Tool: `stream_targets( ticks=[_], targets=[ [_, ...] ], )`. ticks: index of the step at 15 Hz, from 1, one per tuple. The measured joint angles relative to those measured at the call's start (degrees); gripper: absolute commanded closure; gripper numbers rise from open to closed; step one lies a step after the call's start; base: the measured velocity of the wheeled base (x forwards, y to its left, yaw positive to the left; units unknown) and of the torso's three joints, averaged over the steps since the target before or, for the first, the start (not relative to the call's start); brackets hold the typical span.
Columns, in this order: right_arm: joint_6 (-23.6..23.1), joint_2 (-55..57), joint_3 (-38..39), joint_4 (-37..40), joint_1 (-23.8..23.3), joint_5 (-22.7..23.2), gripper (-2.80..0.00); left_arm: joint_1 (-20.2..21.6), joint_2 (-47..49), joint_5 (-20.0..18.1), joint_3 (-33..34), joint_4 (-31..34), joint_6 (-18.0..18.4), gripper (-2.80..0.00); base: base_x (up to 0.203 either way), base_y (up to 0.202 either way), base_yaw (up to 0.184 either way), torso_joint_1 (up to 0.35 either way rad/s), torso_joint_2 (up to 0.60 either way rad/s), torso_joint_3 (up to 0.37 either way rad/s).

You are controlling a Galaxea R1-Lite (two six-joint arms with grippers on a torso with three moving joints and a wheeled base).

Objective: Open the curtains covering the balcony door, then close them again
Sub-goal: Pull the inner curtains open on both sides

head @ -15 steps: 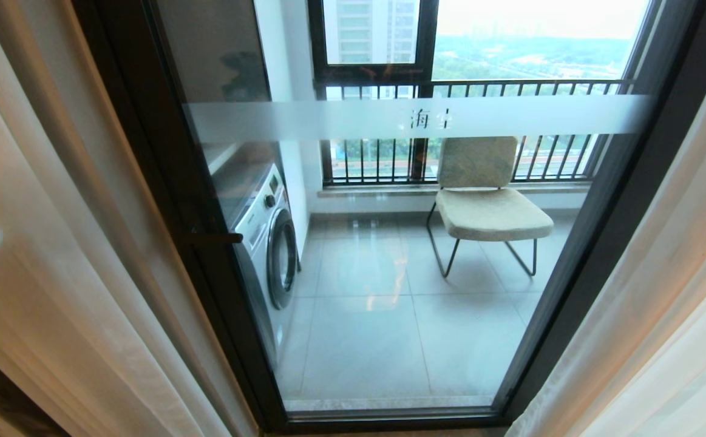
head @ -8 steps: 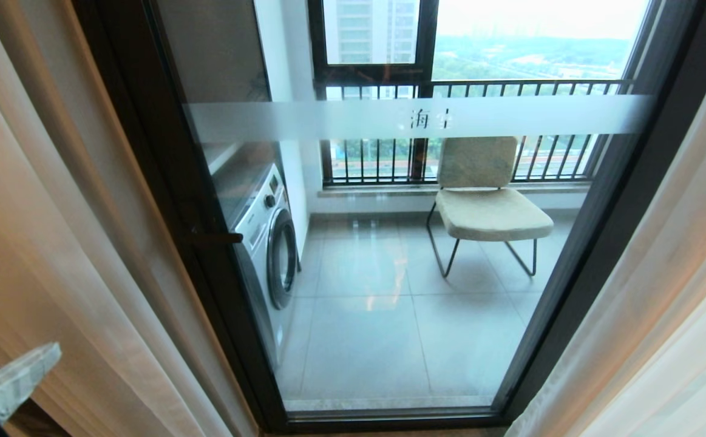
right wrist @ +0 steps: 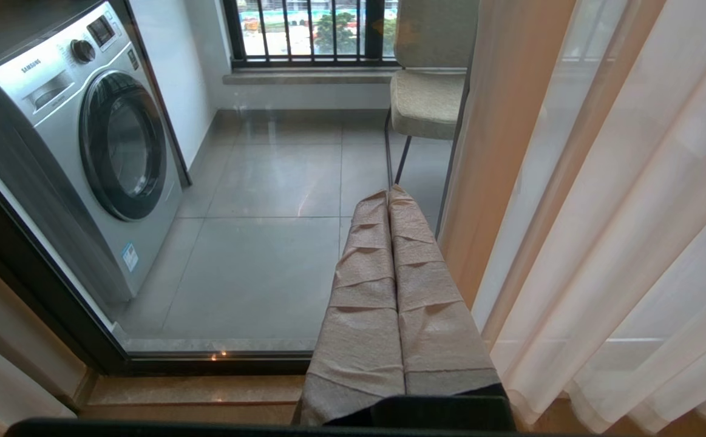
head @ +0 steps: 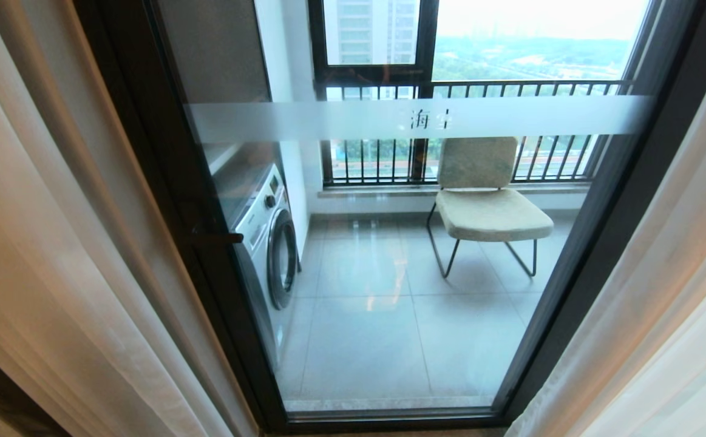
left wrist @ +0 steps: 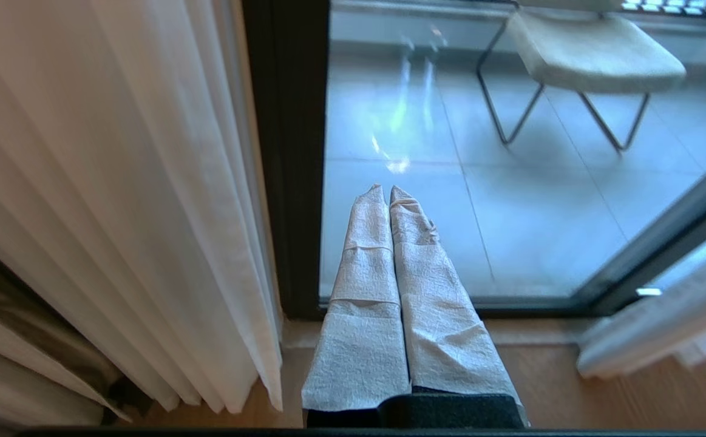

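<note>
Curtains point(head: 55, 243): hanging vertically, drawn to both sides | door point(head: 389, 273): glass exposed, upright | left gripper point(left wrist: 386, 197): pressed together, empty | right gripper point(right wrist: 389, 200): pressed together, empty

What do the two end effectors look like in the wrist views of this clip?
Each has two long, flat fingers tapering toward the tips, wrapped in crinkled, textured tape laid in overlapping bands. The left end effector looks pale grey-white; the right end effector looks beige-tan. Both rise from a black base at the frame edge. No cables or markings show. Neither arm appears in the head view.
</note>
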Motion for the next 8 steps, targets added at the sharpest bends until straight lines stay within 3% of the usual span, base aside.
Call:
stream_targets(
  ticks=[8],
  targets=[
    [0.0, 0.0, 0.0, 0.0, 0.0, 0.0, 0.00, 0.7, -3.7, 2.6, 0.3, 0.3, -3.4, 0.00, 0.000, 0.000, 0.000, 0.000, 0.00, 0.000]
  ],
)
